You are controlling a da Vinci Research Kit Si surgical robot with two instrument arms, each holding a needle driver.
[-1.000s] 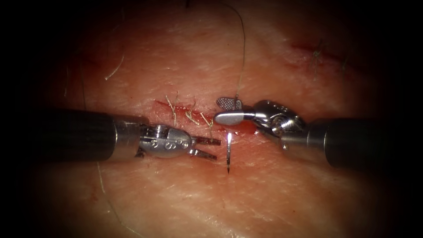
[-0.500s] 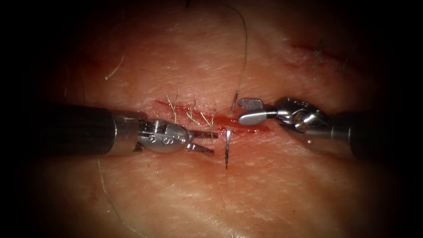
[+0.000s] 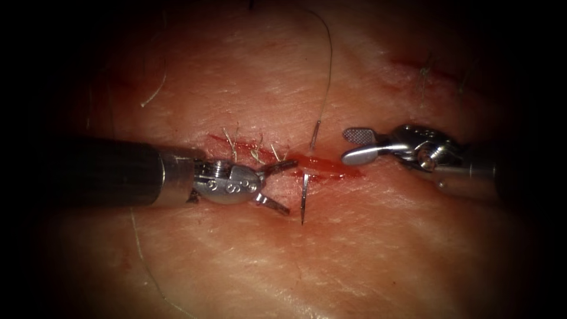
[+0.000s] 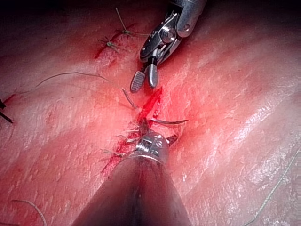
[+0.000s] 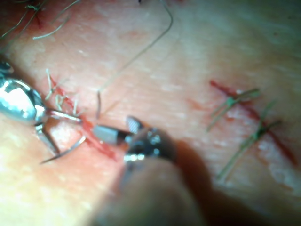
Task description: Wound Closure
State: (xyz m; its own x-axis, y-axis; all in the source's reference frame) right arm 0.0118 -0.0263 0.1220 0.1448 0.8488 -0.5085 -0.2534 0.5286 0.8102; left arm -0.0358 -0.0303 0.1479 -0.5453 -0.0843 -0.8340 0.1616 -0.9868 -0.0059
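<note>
**Needle parked in the tissue, both tools empty**

Curved steel needle (image 3: 304,198) is sitting through the pale pink pork-belly tissue (image 3: 366,260), unheld. Its pointed end is sticking out below the cut at about 6 o'clock, and its tail is rising above the cut at about 12 o'clock, where the thin dark thread (image 3: 326,77) is running off upward. The middle of the curve is buried under the red, fluid-filled cut (image 3: 322,165).

Left arm's silver needle driver (image 3: 279,186) is lying just left of the needle, at its 9 o'clock, fingers spread wide and grasping nothing. The upper finger is pointing at the cut, the lower one toward the exposed tip. Right arm's silver needle driver (image 3: 354,145) is sitting well off at 3 o'clock of the needle, fingers released and empty.

Short pale cut thread ends (image 3: 254,150) from finished stitches are standing along the cut's left part, right beside the left tool.

Risks, my read:
- Nothing is gripping the needle, so any tug on the thread could back it out of the tissue.
- A grab right at the point could dull it.
- Open left fingers could snag those thread ends and loosen a stitch.
</note>
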